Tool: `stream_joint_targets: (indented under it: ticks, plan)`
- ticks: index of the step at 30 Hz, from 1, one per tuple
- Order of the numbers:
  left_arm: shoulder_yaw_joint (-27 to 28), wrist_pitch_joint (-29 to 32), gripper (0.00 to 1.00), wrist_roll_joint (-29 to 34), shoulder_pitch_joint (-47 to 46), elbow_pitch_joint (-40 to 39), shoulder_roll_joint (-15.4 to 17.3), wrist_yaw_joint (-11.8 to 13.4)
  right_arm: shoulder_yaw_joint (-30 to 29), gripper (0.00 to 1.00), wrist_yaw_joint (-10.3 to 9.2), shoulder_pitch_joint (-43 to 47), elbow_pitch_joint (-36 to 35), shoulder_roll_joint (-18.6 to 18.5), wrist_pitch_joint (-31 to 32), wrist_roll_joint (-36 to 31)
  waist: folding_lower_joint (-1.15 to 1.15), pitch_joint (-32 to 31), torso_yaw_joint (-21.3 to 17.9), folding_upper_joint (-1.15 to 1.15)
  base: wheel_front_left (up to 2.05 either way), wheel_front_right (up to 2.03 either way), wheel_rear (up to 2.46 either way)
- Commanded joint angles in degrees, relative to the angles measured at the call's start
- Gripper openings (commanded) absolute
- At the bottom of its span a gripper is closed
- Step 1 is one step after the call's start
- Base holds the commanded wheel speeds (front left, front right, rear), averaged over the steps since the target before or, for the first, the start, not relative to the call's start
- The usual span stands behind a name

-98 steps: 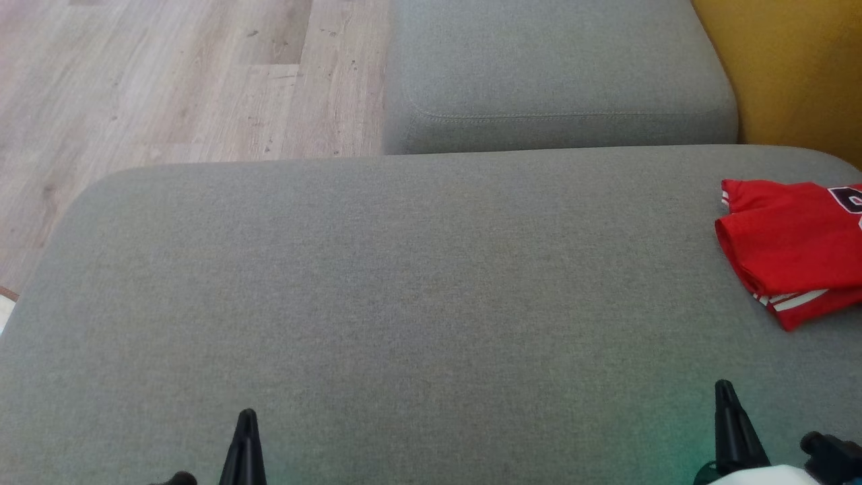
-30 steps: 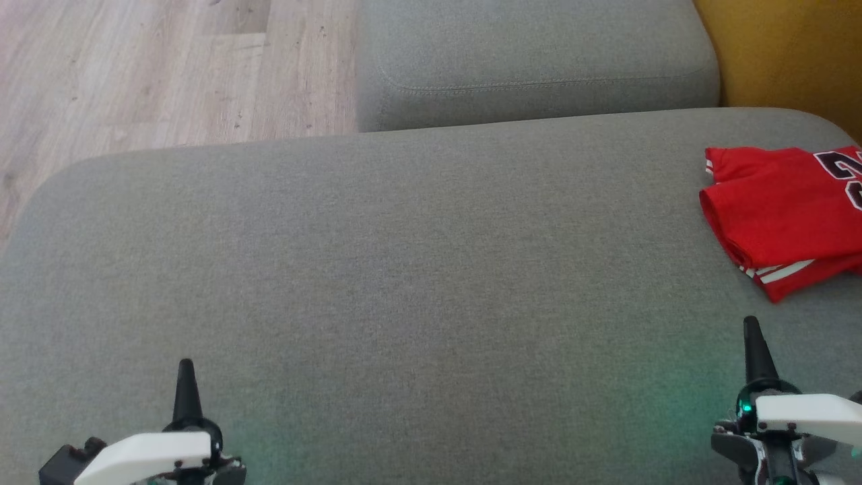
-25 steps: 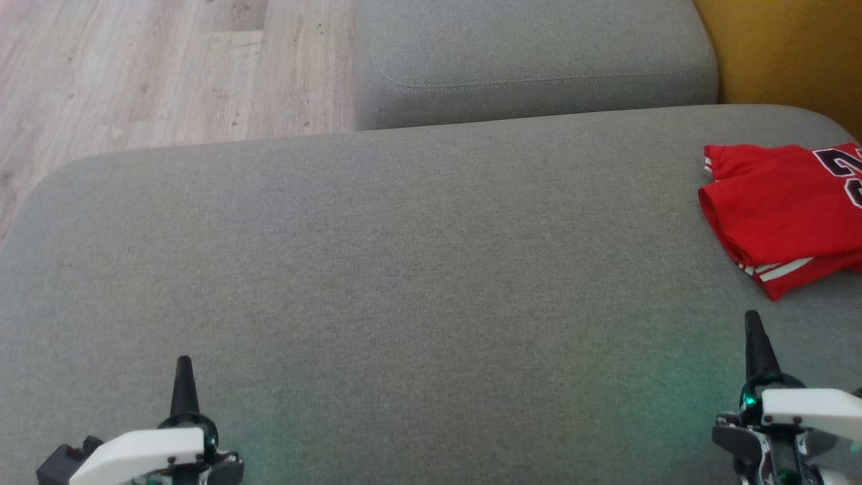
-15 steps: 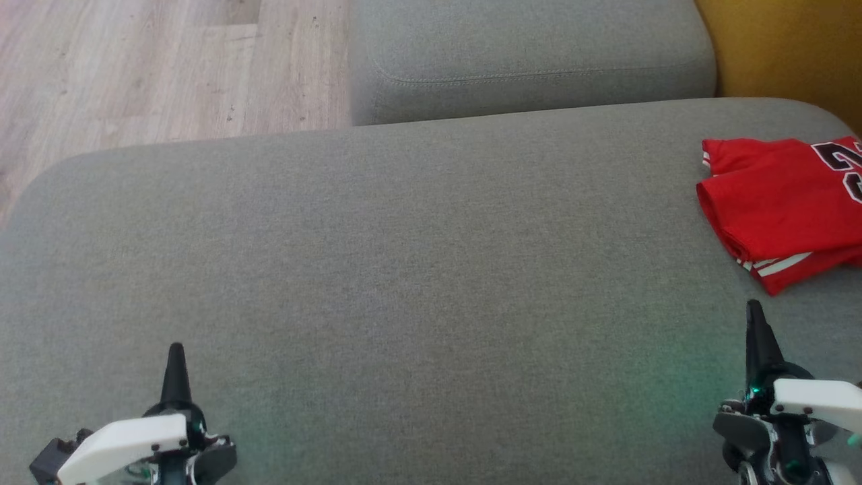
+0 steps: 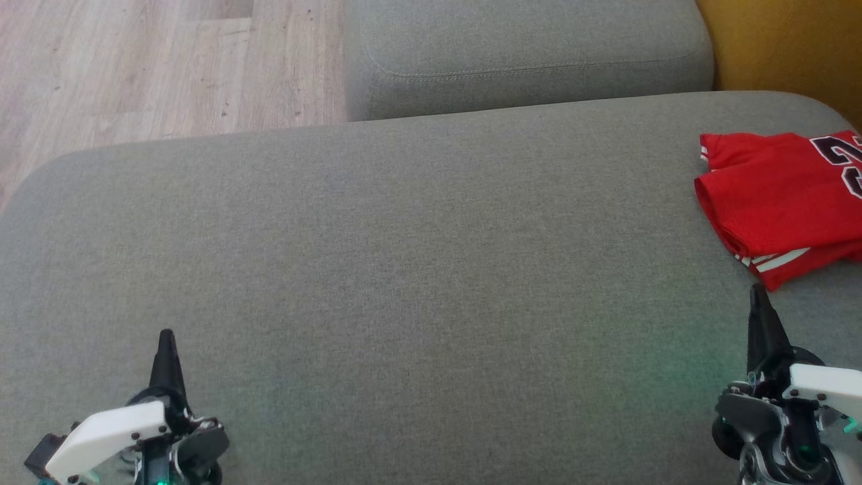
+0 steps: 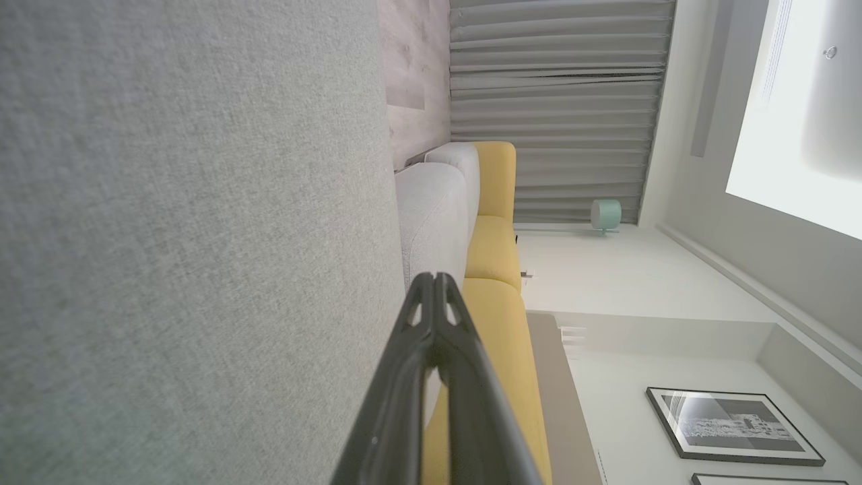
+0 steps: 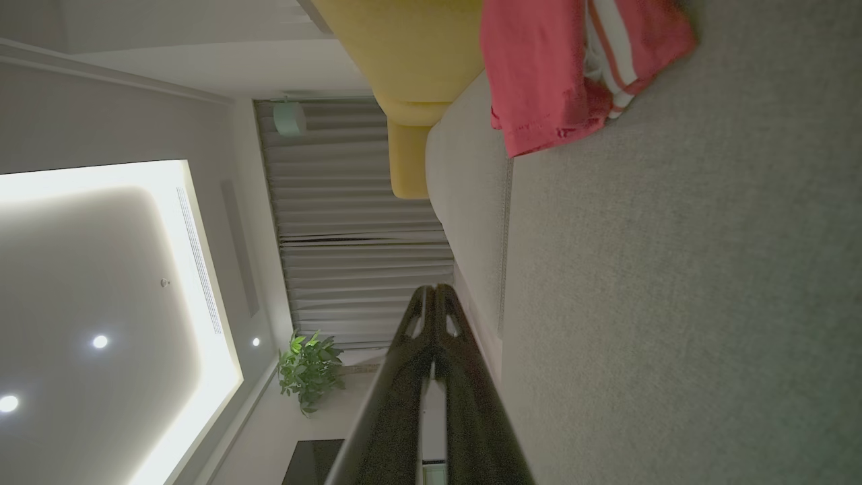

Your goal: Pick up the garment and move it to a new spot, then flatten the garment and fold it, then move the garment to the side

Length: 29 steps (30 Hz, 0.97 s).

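Folded red garment point(image 5: 781, 202) at far right of grey couch point(image 5: 404, 269). Left gripper point(image 5: 166, 343) pinched closed, empty. Right gripper point(image 5: 759, 300) pinched closed, empty, near garment, not touching. Probably all 3 steps done; maybe nothing left to do.

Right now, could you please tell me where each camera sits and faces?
Head view: from the head, down onto the sofa seat; left hand and right hand at the bottom.
Left wrist view: along its shut fingers, across the seat.
Right wrist view: along its shut fingers, toward the garment.
Head and right wrist share the garment.
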Motion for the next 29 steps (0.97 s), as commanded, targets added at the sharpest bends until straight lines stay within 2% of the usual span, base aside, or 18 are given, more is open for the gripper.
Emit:
stream_joint_targets:
  ticks: [1, 29]
  plan:
    - [2.24, 0.23, 0.00, -0.13, -2.94, -1.56, 0.60, -0.41, 1.14, 0.00, 0.40, -3.00, -1.80, -0.71, 0.40, 0.48, 0.00, -0.01, 0.01, 0.00, 0.00, 0.00, 0.00]
    - [2.87, 0.74, 0.00, 0.40, -2.99, -1.53, 0.15, -0.41, 1.00, 0.00, 0.40, -3.02, -1.79, -0.62, 0.52, 0.37, 0.00, -0.01, 0.01, 0.00, 0.00, 0.00, 0.00]
